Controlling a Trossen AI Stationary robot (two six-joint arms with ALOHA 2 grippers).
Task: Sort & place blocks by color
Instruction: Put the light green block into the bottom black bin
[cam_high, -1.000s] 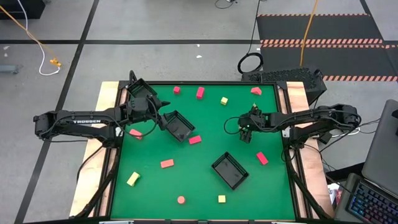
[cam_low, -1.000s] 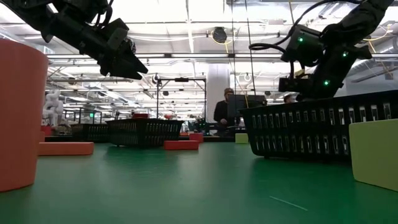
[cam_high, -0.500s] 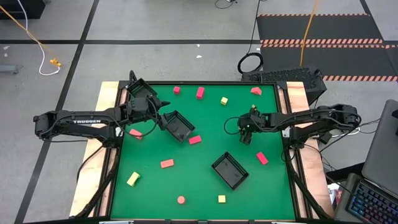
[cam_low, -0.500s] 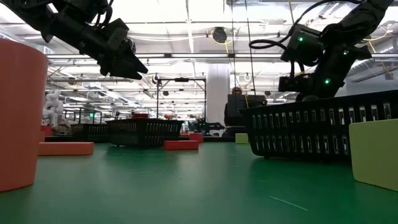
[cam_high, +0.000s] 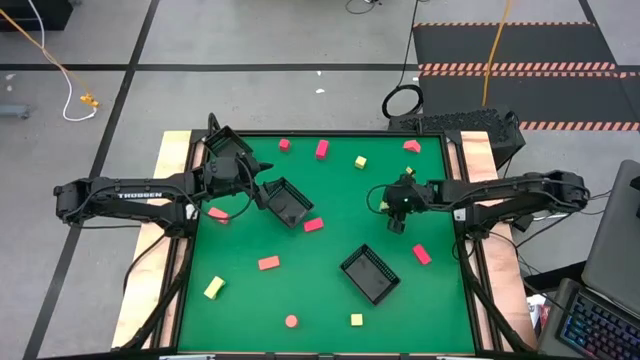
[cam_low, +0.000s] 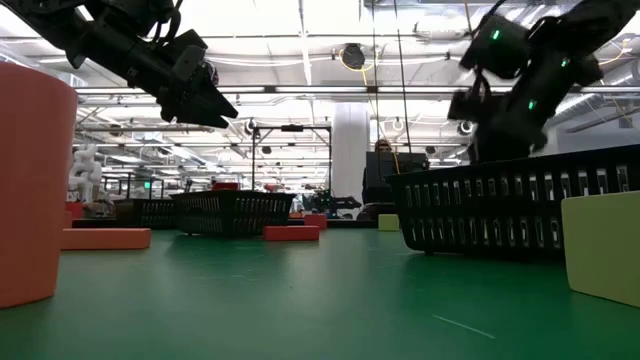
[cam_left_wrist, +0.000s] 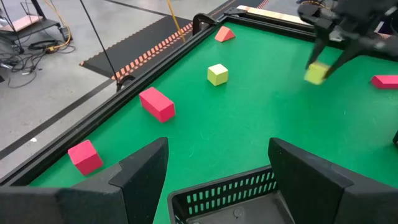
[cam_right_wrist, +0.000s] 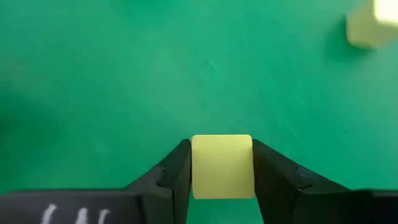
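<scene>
My right gripper (cam_right_wrist: 222, 180) is shut on a small yellow cube (cam_right_wrist: 222, 165) over the green table's right half (cam_high: 392, 208); the left wrist view shows that cube (cam_left_wrist: 316, 73) off the mat. My left gripper (cam_left_wrist: 217, 180) hangs open over the near-left rim of a black tray (cam_high: 285, 200), with nothing between its fingers. Red and yellow blocks lie scattered flat on the mat, such as a red bar (cam_high: 322, 149), a yellow cube (cam_high: 360, 161) and a red round one (cam_high: 291, 321). My right gripper pinches the yellow cube by two opposite side faces (cam_right_wrist: 194, 167), one finger on each side. The fingers slant down from the table's right side. The cube sits square between the fingers, lifted clear of the mat.
A second black tray (cam_high: 370, 273) stands near the table's middle right. More blocks lie around: red ones (cam_high: 313, 224), (cam_high: 268, 263), (cam_high: 421, 254), (cam_high: 217, 213), yellow ones (cam_high: 214, 288), (cam_high: 356, 320). A raised black rim (cam_high: 330, 132) borders the mat.
My right gripper has risen a little and tipped less steeply downward, taking the yellow cube up off the mat.
</scene>
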